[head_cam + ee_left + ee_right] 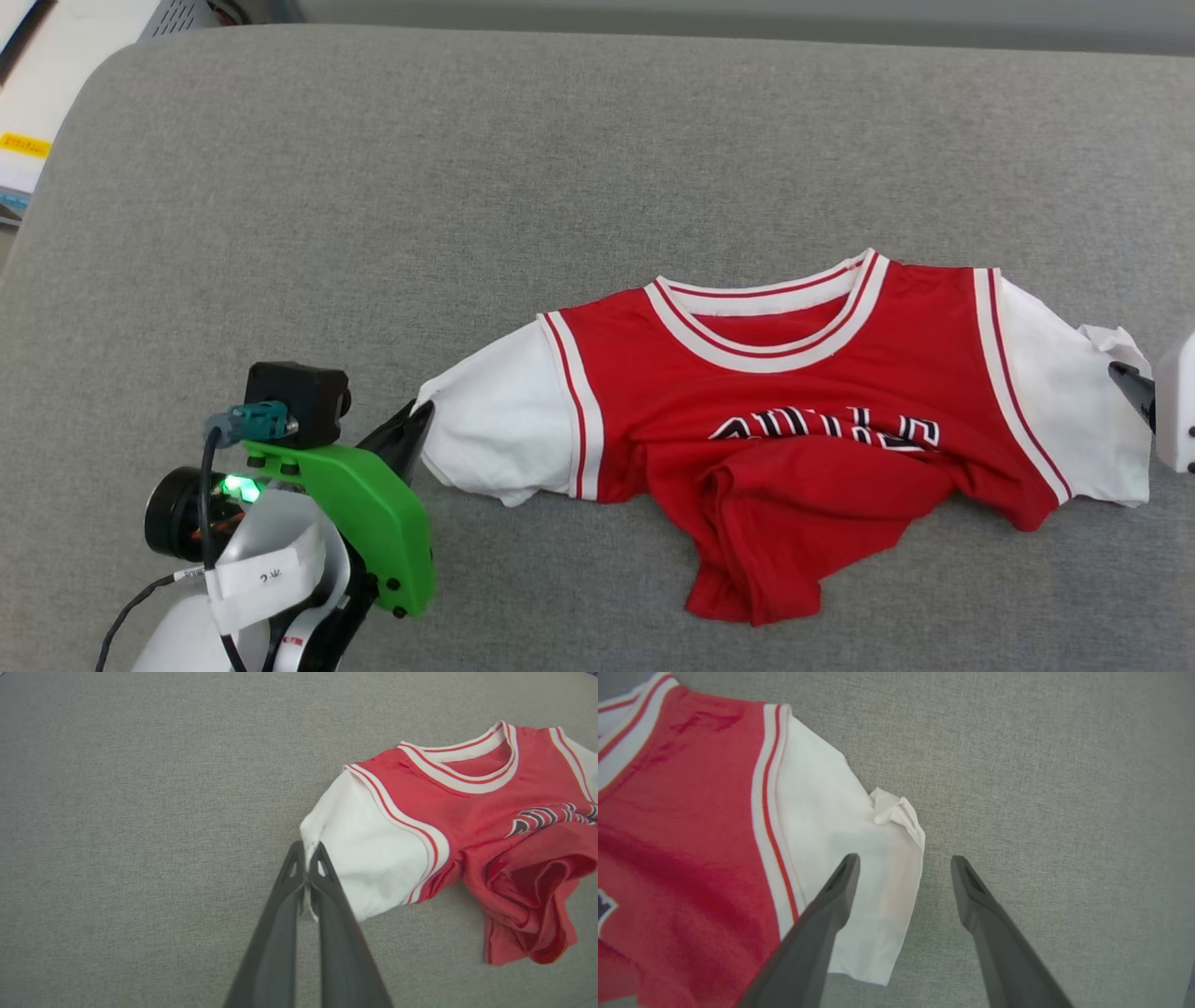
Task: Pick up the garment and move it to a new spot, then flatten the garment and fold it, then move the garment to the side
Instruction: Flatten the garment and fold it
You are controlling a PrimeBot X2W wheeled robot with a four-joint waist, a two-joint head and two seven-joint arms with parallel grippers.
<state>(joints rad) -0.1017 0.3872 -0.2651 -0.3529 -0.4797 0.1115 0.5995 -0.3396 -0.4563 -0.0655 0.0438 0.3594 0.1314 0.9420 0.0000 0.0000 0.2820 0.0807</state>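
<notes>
The garment is a red jersey with white sleeves, lying front up on the grey cushion, collar toward the far side, its lower half bunched up over the black lettering. My left gripper is shut on the edge of the garment's right white sleeve; in the left wrist view a strip of white cloth shows pinched between the two fingers of the left gripper. My right gripper is open and straddles the edge of the other white sleeve, one finger over the cloth and one over bare cushion.
The grey fabric cushion spreads wide to the left and far side. Beyond its far left corner stands a white device with a grey vented side.
</notes>
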